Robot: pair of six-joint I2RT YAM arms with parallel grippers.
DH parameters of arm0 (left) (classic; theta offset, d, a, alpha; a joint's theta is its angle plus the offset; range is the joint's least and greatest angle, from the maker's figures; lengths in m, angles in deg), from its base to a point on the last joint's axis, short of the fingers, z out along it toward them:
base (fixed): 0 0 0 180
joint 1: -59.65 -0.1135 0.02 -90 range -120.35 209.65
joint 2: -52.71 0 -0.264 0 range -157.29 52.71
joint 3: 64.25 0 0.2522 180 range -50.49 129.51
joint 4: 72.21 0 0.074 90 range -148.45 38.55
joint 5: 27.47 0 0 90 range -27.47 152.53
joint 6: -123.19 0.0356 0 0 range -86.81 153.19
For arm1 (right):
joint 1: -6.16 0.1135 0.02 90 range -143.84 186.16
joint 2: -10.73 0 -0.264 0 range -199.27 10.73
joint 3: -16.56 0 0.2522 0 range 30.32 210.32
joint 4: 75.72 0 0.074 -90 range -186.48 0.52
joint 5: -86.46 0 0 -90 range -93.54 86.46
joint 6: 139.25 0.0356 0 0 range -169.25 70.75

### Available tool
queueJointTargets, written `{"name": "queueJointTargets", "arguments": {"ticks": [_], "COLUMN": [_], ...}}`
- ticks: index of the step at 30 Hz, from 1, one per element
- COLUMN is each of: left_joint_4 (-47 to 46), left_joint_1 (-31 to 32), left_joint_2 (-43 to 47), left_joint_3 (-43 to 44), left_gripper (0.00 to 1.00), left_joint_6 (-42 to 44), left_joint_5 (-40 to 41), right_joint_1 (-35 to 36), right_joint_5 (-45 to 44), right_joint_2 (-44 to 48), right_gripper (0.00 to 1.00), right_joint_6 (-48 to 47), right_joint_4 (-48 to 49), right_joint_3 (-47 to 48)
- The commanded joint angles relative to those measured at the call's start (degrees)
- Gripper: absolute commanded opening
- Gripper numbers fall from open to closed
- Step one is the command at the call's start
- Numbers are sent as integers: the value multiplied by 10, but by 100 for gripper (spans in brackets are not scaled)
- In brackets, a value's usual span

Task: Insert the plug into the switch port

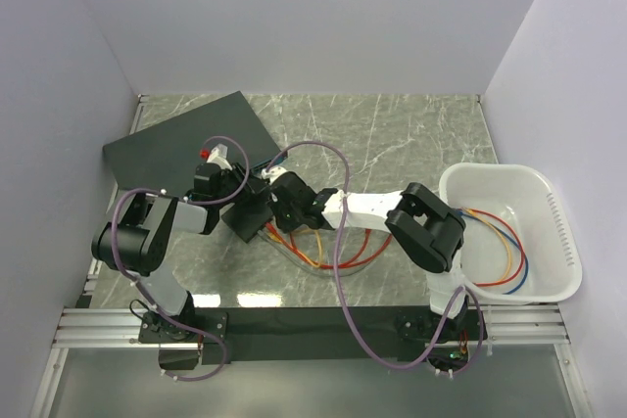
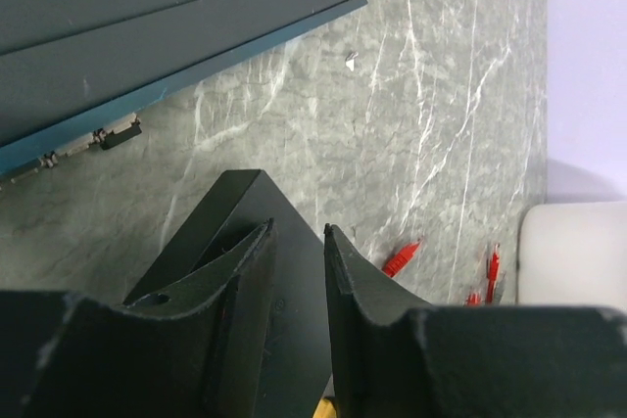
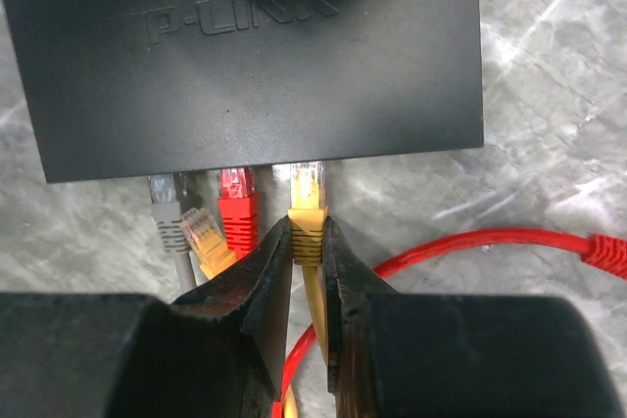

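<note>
Closest to us, at the bottom of the right wrist view, our right gripper (image 3: 307, 242) is closed on the yellow plug (image 3: 307, 193), pinching its soft yellow sleeve. The plug's clear tip touches the near edge of the black switch (image 3: 245, 56), which fills the top of that view. We cannot see into the port itself.

We think we are right at the pushing-in step. The tip looks lined up with the edge, but most of it is showing, so we judge it is not all the way in. The next move calls for a straight, gentle push toward the top of the frame, with no tilt, until the plug sits deep.

In the left wrist view our left gripper (image 2: 297, 237) is low in the middle, its fingers a little apart over a corner of the switch. We cannot tell if they pinch it or only hover.

Now we count:
- Two grippers and one switch.
- Four plugs near the switch edge: one grey plug (image 3: 164, 193), one red plug (image 3: 235, 205), the yellow one, and one orange plug (image 3: 203, 237) lying loose just below the grey one.
- One red cable (image 3: 470, 240) looping at the lower right.
- From the top view, one big dark slab (image 1: 186, 144) at the upper left, one white tub (image 1: 549, 232) at the right, and one grey tabletop (image 1: 392, 134).
</note>
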Motion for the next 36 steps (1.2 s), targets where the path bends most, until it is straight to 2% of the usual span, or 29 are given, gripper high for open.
{"name": "queueJointTargets", "arguments": {"ticks": [1, 16, 27, 31, 36], "left_joint_4": [76, 56, 50, 120, 220], "left_joint_1": [4, 4, 4, 4, 2], "left_joint_2": [-38, -60, -56, 10, 49], "left_joint_3": [-26, -45, -51, -25, 19], "left_gripper": [34, 34, 33, 34, 34], "left_joint_6": [3, -1, -12, 1, 20], "left_joint_5": [29, 19, 14, 45, 85], "right_joint_1": [12, 14, 2, -1, 0], "right_joint_5": [2, -27, -55, -51, -45], "right_joint_2": [-4, -21, -13, -19, -20], "right_gripper": [0, 0, 0, 0, 0], "right_joint_6": [13, 12, 14, 14, 15], "right_joint_4": [38, 54, 127, 128, 132], "right_joint_3": [34, 32, -17, -19, -22]}}
